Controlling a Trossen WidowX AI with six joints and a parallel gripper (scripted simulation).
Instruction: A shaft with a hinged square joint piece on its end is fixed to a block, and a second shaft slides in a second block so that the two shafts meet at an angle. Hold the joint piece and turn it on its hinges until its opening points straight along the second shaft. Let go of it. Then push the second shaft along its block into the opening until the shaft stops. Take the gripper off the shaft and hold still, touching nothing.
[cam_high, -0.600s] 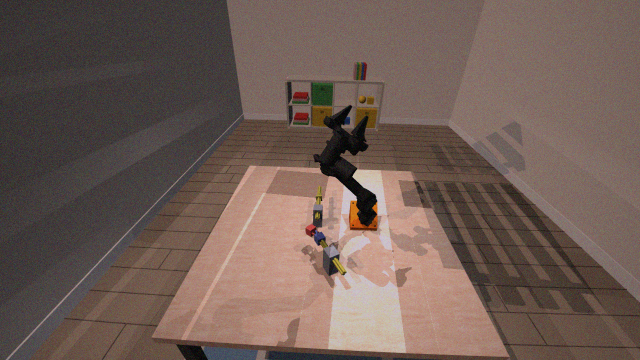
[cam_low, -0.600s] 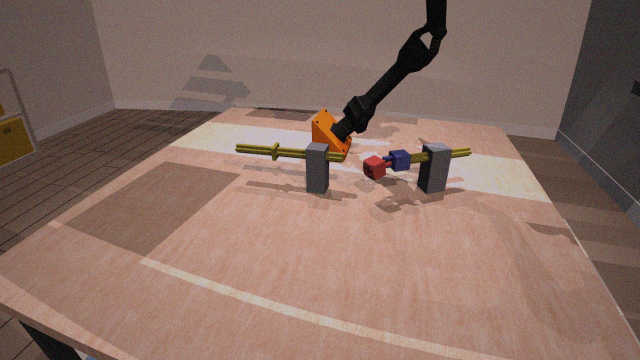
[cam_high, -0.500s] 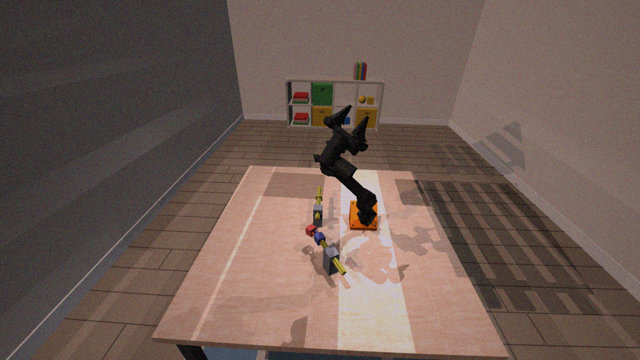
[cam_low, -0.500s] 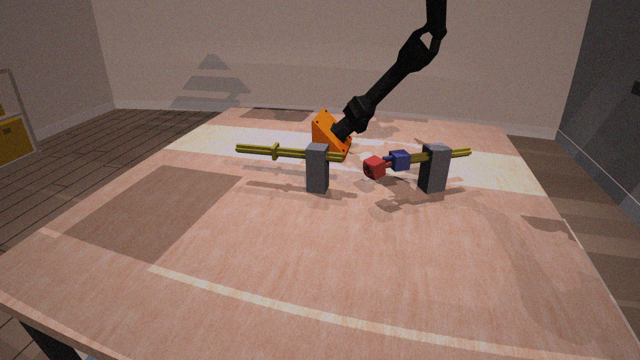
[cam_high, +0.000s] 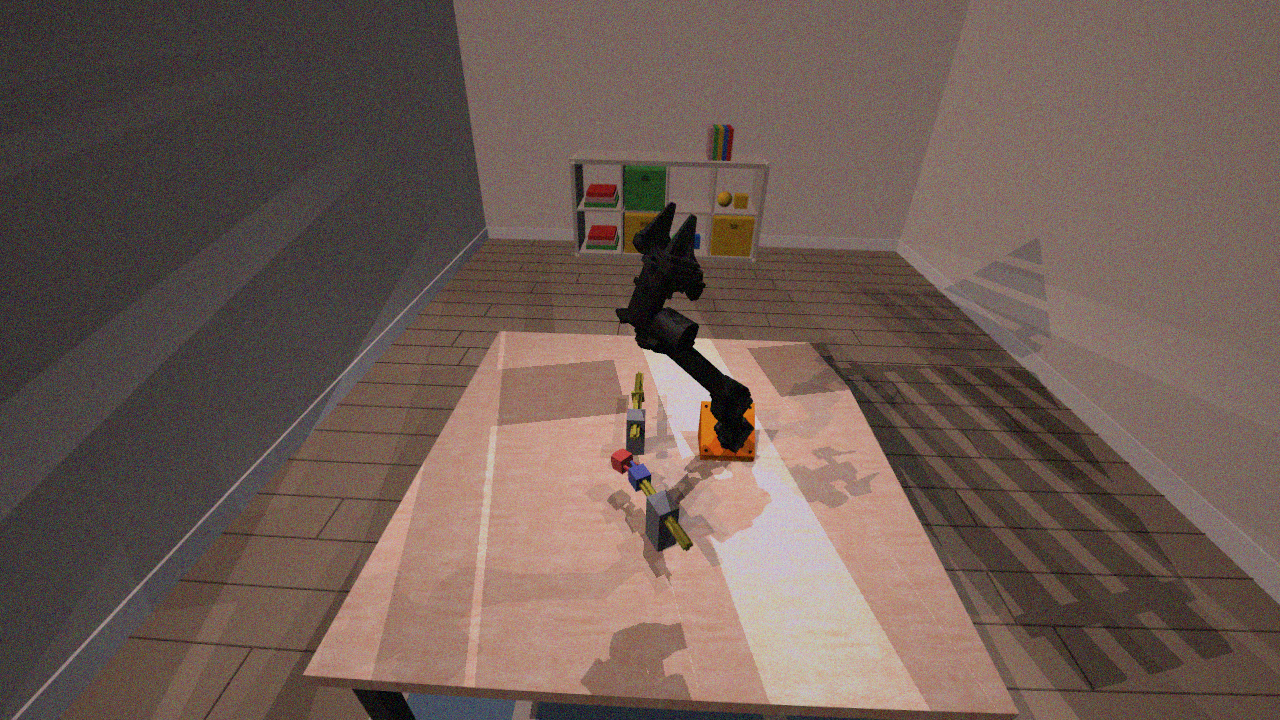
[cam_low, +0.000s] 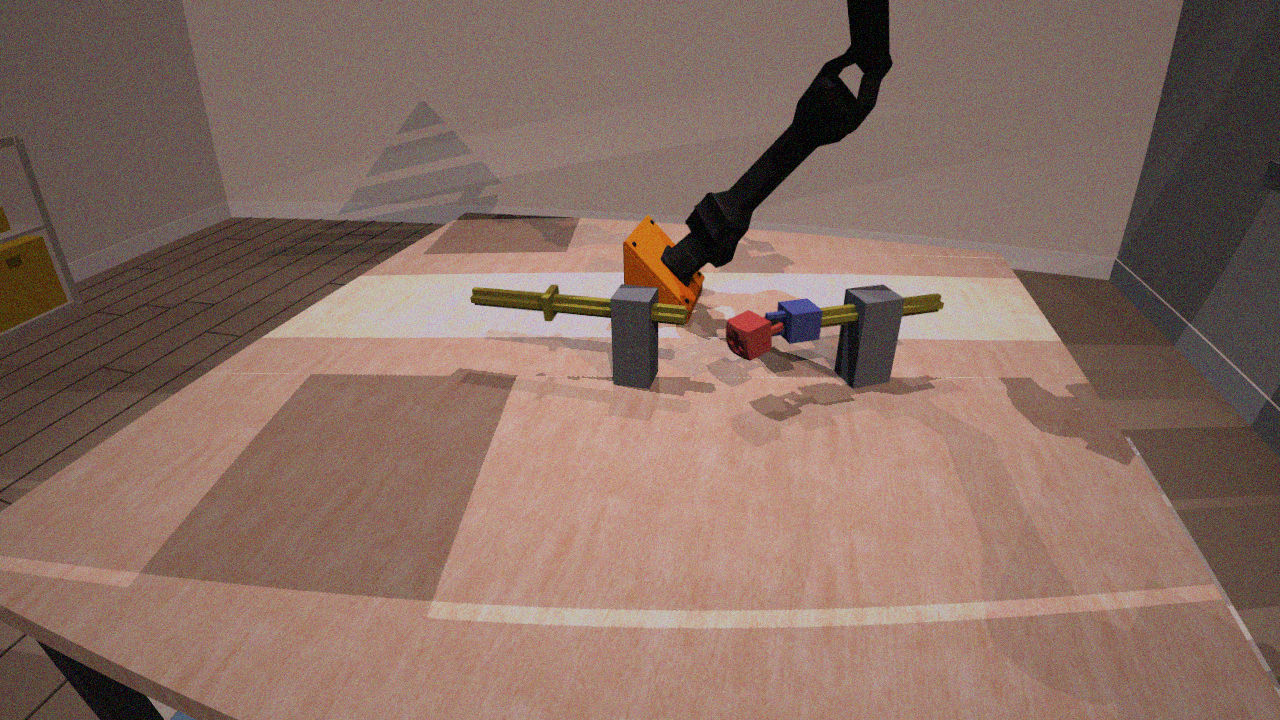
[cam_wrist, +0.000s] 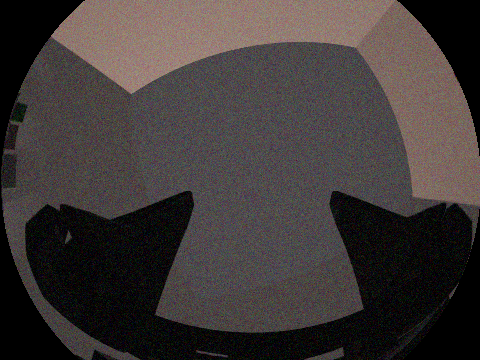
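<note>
Red joint piece (cam_high: 622, 461) (cam_low: 748, 334) sits at centre frame, well below your wide-open, empty gripper (cam_high: 682, 214) (cam_wrist: 264, 199)

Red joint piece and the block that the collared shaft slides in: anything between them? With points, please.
The collared shaft's near end (cam_low: 671, 313) juts partway; past it, open air, seen in the exterior view.

Top view: elevated, beyond one end of the counter (cam_high: 572, 626) (cam_low: 680, 501), angled down its length toward a far wall. Exterior view: lower and nearer, from one side, facing across. Both share the arm (cam_high: 693, 362) (cam_low: 778, 161) and blocks (cam_high: 661, 530) (cam_low: 634, 344). Wrist view: close behind the tool's fingers, facing walls.
</note>
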